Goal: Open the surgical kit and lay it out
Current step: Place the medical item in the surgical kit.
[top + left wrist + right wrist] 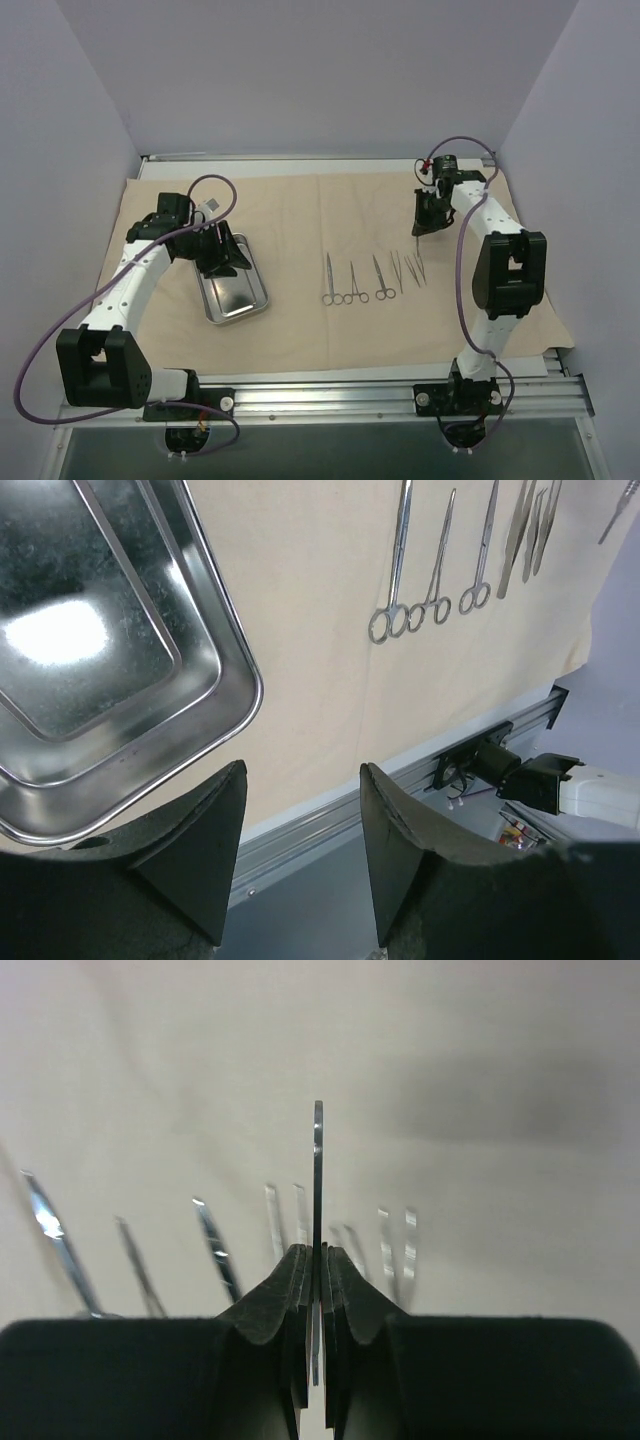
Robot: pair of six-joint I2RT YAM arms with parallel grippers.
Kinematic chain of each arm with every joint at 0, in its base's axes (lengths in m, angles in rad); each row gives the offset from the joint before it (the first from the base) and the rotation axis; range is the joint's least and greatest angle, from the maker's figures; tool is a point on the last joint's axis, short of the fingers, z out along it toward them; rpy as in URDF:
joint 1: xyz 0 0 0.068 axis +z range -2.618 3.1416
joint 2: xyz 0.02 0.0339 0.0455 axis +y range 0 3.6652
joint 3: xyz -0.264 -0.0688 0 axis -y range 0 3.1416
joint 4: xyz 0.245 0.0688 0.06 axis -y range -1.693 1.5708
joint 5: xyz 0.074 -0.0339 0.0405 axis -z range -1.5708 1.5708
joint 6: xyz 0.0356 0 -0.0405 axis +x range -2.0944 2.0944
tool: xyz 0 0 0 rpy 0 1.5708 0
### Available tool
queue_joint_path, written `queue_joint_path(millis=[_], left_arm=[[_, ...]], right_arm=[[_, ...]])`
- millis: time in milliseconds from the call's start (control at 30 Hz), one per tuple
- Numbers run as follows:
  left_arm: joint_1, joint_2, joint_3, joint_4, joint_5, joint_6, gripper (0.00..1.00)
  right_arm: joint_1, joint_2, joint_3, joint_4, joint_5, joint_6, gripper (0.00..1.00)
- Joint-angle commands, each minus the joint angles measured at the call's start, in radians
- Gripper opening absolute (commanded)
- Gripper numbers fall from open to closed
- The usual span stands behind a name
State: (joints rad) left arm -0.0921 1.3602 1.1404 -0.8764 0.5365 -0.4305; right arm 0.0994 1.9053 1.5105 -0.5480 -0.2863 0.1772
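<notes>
The beige cloth wrap (300, 210) lies spread flat on the table. The shiny steel tray (236, 287) sits on its left part and also shows in the left wrist view (90, 650). Three ring-handled instruments (352, 283) and three tweezers (408, 271) lie in a row at mid-cloth; they also show in the left wrist view (437, 575). My left gripper (222, 262) hangs open and empty over the tray's far right edge (300, 810). My right gripper (425, 222) is shut on a slim flat steel instrument (318, 1175), held above the cloth just beyond the row's right end.
The cloth's near edge runs along an aluminium rail (330, 395) where both arm bases are bolted. Lilac walls (300, 70) close in the back and sides. Purple cables (460, 260) loop beside each arm.
</notes>
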Motion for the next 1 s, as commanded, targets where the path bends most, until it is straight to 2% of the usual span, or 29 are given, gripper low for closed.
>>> queue_joint_path(millis=[0, 133, 300, 500, 967], left_arm=[[0.038, -0.049, -0.056, 0.063, 0.098, 0.053, 0.57], [0.054, -0.049, -0.067, 0.053, 0.112, 0.085, 0.57], [0.055, -0.058, -0.073, 0.065, 0.126, 0.081, 0.57], [0.057, -0.044, -0.082, 0.076, 0.135, 0.062, 0.57], [0.057, 0.008, -0.054, 0.093, 0.149, 0.055, 0.56]], right_arm=[[0.004, -0.114, -0.038, -0.118, 0.113, -0.221, 0.0], [-0.038, -0.103, -0.098, -0.112, 0.122, -0.338, 0.0], [-0.066, -0.084, -0.17, -0.096, 0.142, -0.389, 0.0], [-0.124, -0.052, -0.177, -0.064, 0.108, -0.387, 0.0], [-0.133, 0.026, -0.239, -0.03, 0.027, -0.37, 0.0]])
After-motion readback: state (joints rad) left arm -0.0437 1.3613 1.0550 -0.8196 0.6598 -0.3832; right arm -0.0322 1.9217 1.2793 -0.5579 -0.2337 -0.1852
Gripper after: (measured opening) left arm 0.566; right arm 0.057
